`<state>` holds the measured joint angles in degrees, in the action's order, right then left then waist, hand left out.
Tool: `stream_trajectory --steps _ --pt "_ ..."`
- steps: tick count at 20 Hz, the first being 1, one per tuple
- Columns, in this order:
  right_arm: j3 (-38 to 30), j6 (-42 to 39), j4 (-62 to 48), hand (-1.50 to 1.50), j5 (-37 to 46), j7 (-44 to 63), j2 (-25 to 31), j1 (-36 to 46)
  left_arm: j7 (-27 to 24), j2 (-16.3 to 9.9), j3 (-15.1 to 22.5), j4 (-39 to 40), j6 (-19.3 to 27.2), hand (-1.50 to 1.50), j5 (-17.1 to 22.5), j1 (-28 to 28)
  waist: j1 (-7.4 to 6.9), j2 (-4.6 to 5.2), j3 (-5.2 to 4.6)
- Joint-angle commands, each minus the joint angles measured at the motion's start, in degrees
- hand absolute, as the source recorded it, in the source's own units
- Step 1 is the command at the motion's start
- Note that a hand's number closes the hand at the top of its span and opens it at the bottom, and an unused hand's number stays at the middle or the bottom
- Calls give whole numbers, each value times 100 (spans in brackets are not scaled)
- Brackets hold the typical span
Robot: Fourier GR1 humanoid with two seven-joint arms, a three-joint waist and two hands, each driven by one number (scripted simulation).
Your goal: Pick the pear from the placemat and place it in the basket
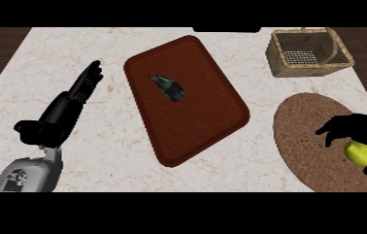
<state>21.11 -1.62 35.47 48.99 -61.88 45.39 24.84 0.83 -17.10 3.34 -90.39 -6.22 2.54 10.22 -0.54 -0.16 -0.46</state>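
Your right hand (pixel 345 129) reached open just above the pear (pixel 356 152) on the round placemat (pixel 305 141), basket (pixel 309 53) well ahead of that hand, red tray (pixel 188 99) to its left carrying a dark object (pixel 168 88), your left hand (pixel 80 92) beyond the tray, fingers straight, holding nothing

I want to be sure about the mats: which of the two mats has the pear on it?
The round woven placemat at the right, where the right hand reaches open just above the yellow-green pear. The reddish-brown rectangular mat carries only a dark object.
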Motion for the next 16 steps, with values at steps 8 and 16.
stream_trajectory --steps 8,16 --pt "-74 1037 -24 150 324 -920 -147 -47 -310 48 -121 46 -226 0 22 -292 -24 36 53" --pt "-377 266 1597 150 -231 1613 -851 -612 -58 16 -272 62 -50 0 -97 -183 287 -95 13"
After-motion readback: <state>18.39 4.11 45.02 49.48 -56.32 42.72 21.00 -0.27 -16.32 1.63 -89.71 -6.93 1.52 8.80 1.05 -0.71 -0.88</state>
